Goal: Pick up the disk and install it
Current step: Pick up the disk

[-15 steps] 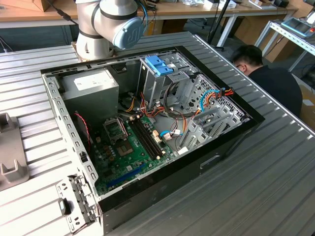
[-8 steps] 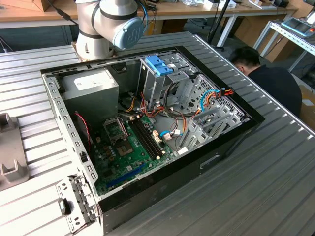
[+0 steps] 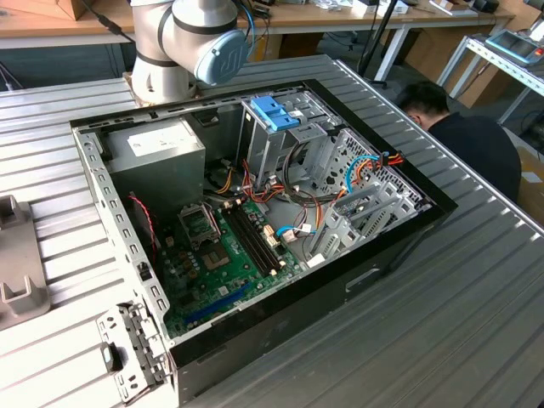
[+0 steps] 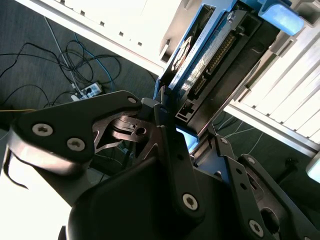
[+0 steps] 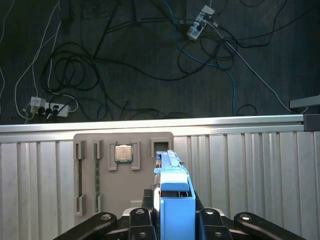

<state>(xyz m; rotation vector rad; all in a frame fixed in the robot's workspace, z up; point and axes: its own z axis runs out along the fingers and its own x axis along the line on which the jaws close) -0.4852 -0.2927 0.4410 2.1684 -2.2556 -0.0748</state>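
You have the gripper (image 5: 175, 222) closed on the disk (image 5: 173, 180), its fingers (image 4: 167, 145) clamping the flat faces at one end. The disk stands on edge (blue carrier outermost), its long axis pointing straight out from the fingers, over the ribbed table (image 5: 250, 175) by the grey tray (image 5: 95, 190).

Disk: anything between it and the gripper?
Nothing visible. In both wrist views the disk sits between the jaws of the gripper, which press on its blue carrier, over the grey parts tray.
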